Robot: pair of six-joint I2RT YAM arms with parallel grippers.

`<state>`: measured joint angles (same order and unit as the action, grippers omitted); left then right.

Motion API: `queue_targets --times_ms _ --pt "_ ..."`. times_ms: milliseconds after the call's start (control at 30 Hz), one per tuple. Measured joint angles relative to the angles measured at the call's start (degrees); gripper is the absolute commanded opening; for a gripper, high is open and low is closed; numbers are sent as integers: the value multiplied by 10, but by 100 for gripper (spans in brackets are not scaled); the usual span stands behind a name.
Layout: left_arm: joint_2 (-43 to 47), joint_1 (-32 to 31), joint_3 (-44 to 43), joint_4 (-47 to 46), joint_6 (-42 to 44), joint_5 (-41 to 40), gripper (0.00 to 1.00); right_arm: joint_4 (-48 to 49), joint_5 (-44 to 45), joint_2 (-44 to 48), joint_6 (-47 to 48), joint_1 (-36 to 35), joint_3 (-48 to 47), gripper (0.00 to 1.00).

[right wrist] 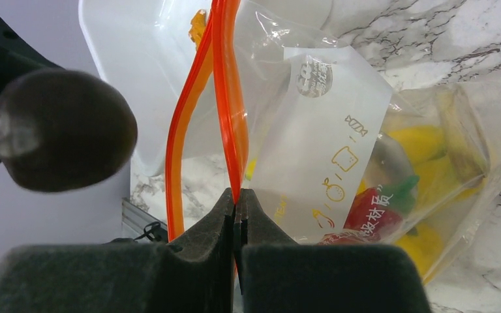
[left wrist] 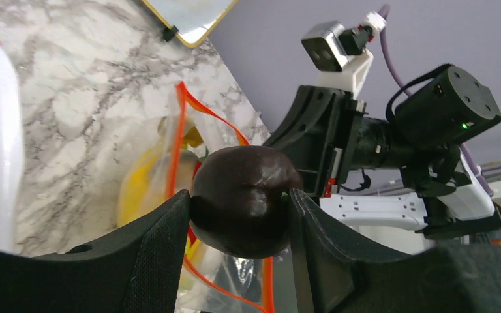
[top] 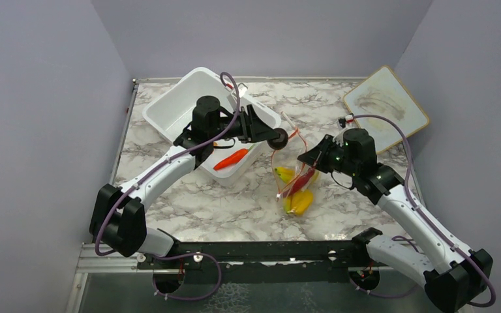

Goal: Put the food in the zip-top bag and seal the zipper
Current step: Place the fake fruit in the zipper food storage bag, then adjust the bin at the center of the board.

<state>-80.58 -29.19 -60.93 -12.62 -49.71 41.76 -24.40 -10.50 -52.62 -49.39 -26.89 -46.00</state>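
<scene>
My left gripper (top: pixel 278 137) (left wrist: pixel 240 202) is shut on the dark brown round fruit (left wrist: pixel 242 199) (top: pixel 278 138) and holds it just above the open mouth of the zip-top bag (top: pixel 295 176). My right gripper (top: pixel 308 158) (right wrist: pixel 236 199) is shut on the red-orange zipper (right wrist: pixel 233 124) and holds the bag's mouth up. Inside the bag (right wrist: pixel 372 163) lie the yellow banana (top: pixel 285 173), the yellow pepper (top: pixel 300 202) and the red chili (top: pixel 300 181) (right wrist: pixel 372 212). The orange carrot (top: pixel 231 158) lies in the white tub. The fruit also shows in the right wrist view (right wrist: pixel 62 130).
A white tub (top: pixel 189 104) stands at the back left under my left arm. A wood-framed whiteboard (top: pixel 385 104) lies at the back right, with my right arm's wrist camera beside it. Purple walls close in the marble table (top: pixel 235 202).
</scene>
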Motion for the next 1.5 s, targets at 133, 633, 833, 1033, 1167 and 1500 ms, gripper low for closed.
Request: queue_targets --times_ms 133,633,833,1033,1167,1500 --pt "-4 -32 5 -14 -10 7 37 6 -6 -13 0 0 -2 1" --pt "-28 -80 23 -18 3 -9 60 11 -7 1 1 0 -2 1" --pt "-28 -81 16 13 31 -39 65 10 -7 16 2 0 -2 1" --pt "-32 -81 2 37 54 -49 69 10 -7 17 3 0 -2 1" --pt "-39 -81 -24 62 73 -51 70 7 -7 18 6 0 -2 1" --pt "-26 -76 -83 167 152 -123 71 3 -7 24 13 0 -2 1"
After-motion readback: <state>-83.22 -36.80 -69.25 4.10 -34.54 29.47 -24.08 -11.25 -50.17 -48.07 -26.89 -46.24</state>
